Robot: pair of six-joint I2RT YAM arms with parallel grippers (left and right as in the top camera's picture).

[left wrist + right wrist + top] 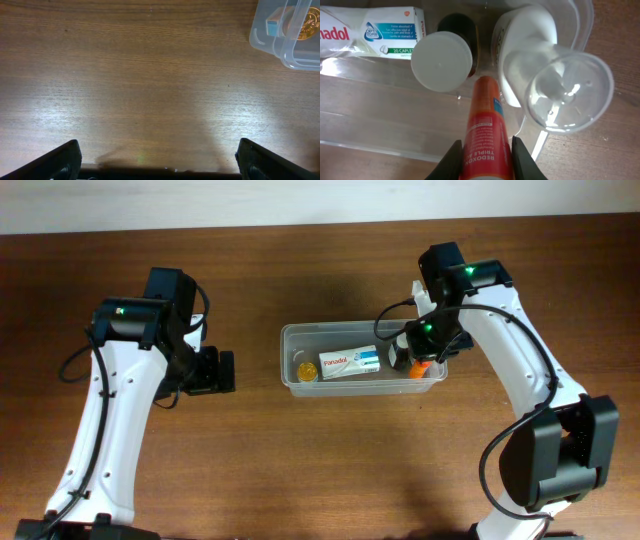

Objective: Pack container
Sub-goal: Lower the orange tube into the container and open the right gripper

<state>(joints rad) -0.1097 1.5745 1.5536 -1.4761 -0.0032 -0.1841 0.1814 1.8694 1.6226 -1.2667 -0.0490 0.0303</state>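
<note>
**Overhead:** Your container (360,388) sits at the centre of the table (300,470), long side parallel to the far edge. A Panadol box (348,363) lies flat in its middle, and a gold-topped item (305,370) sits at its left end. Your right gripper (422,364) is over its right end. Your left gripper (222,370) is beside the left end, not touching.

**Left wrist:** The fingers (62,161) stand wide apart over bare wood with nothing between them. One corner of the container shows.

**Right wrist:** The jaws are clamped on an orange tube (486,130). Its far end lies between a white-capped dark bottle (442,60) and a clear-capped white bottle (530,45).
</note>
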